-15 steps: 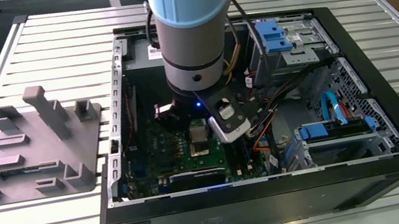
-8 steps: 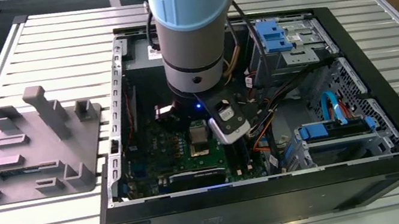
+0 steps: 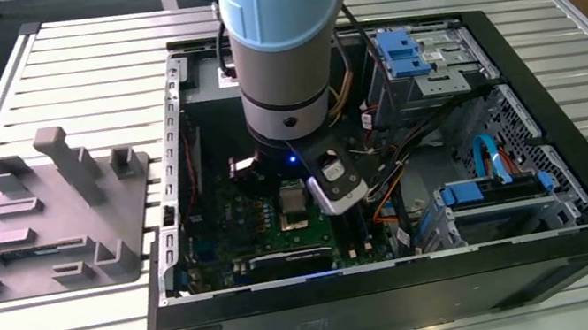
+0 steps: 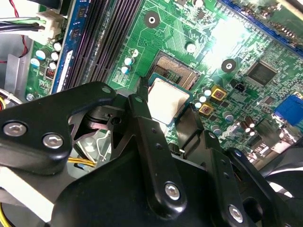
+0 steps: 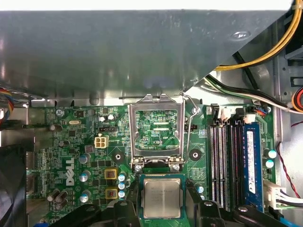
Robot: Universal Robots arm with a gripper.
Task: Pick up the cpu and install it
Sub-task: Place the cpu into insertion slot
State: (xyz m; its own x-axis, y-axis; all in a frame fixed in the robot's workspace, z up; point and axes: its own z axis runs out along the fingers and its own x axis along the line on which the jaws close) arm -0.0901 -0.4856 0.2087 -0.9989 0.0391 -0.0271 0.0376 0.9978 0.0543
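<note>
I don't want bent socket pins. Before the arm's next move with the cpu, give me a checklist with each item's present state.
1. Grip on the cpu: ok. The gripper closes on two opposite edges.
2. Socket frame open: ok. It stands raised behind the cpu.
3. Socket free of objects: ok. Bare contacts show in the second wrist view.
4. cpu seated: not ok. It is held above the socket.
5. cpu squared over the socket: cannot tell. The two wrist views disagree on the offset.
6. Corner marking matched to the socket: cannot tell.
</note>
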